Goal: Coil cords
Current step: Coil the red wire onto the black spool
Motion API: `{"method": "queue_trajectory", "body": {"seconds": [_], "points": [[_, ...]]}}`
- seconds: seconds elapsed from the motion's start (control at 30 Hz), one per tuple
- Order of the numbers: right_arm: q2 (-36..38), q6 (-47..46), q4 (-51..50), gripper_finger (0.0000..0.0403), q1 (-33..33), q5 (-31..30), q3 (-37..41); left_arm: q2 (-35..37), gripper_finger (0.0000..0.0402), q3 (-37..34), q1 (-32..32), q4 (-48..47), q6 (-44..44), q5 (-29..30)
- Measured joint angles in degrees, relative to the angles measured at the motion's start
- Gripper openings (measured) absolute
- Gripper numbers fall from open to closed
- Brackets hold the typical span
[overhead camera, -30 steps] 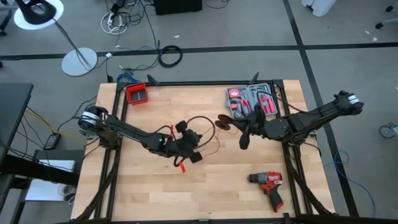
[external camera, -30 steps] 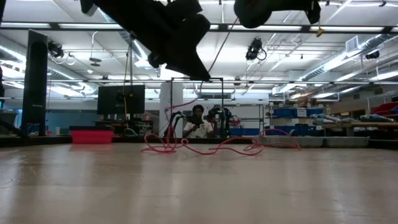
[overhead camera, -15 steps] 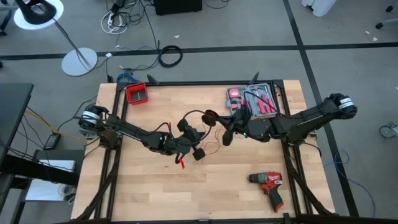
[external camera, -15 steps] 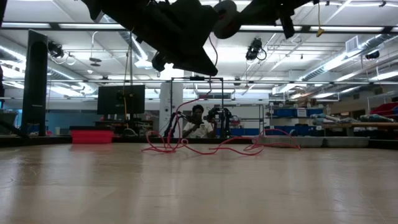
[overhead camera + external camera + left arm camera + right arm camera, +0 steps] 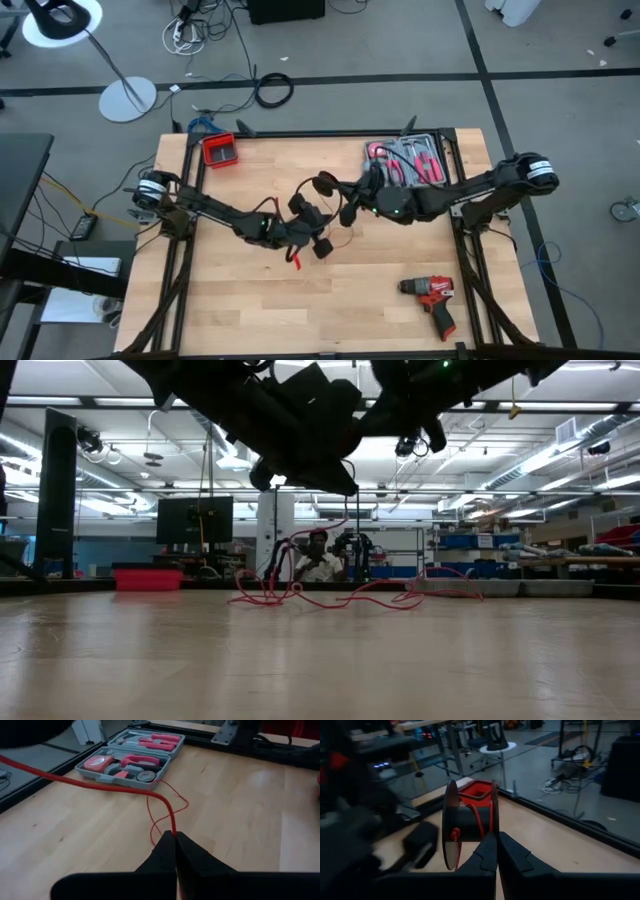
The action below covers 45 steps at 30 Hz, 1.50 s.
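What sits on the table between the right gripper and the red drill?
Nothing: in the high view only bare wood lies between the right gripper and the red drill. The red cord lies on its other side.

You are working on a tabletop (image 5: 240, 310) of pale wood strips, smooth with a soft matt sheen, framed by dark metal rails (image 5: 340, 133). The cords (image 5: 159, 802) you see look like thin red plastic-sheathed wire, slightly glossy. The spool (image 5: 465, 822) has a dull grey metallic-looking flange and a dark matt core. The tool case (image 5: 131, 757) looks like grey moulded plastic, with red glossy handles inside. The left hand (image 5: 175, 851) and right hand (image 5: 496, 852) both look like matt black plastic. The bin (image 5: 219, 150) looks like red plastic.
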<state>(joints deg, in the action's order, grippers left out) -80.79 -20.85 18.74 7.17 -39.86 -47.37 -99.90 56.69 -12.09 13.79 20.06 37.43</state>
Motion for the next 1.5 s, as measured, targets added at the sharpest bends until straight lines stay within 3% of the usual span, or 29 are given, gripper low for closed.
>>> {"method": "queue_trajectory", "body": {"seconds": [0.27, 0.53, 0.83, 1.13, 1.5], "points": [[-0.2, -1.6, 1.4, 0.0001, -3.9, 1.8, 0.0, 0.0, 0.0000, 0.0, 0.5, -2.5, 2.8, -3.7], [0.3, -6.3, 3.6, 0.0001, -6.0, 9.2, 0.0, 0.0, 0.0000, 0.0, 1.2, -2.9, 2.7, -3.4], [0.3, -0.9, 2.0, 0.0001, -6.9, 1.2, 0.0, 0.1, 0.0000, 0.0, 1.0, -0.7, 2.8, -4.3], [0.3, 2.0, -3.9, 0.0001, -6.9, -1.5, 0.0, 0.1, 0.0000, 2.5, 1.6, -0.8, 0.5, -8.3], [0.3, 6.0, -12.5, 0.0001, -3.2, -1.3, 0.0, 0.0, 0.0000, 12.2, 2.3, -15.7, -7.4, -10.7]]}}
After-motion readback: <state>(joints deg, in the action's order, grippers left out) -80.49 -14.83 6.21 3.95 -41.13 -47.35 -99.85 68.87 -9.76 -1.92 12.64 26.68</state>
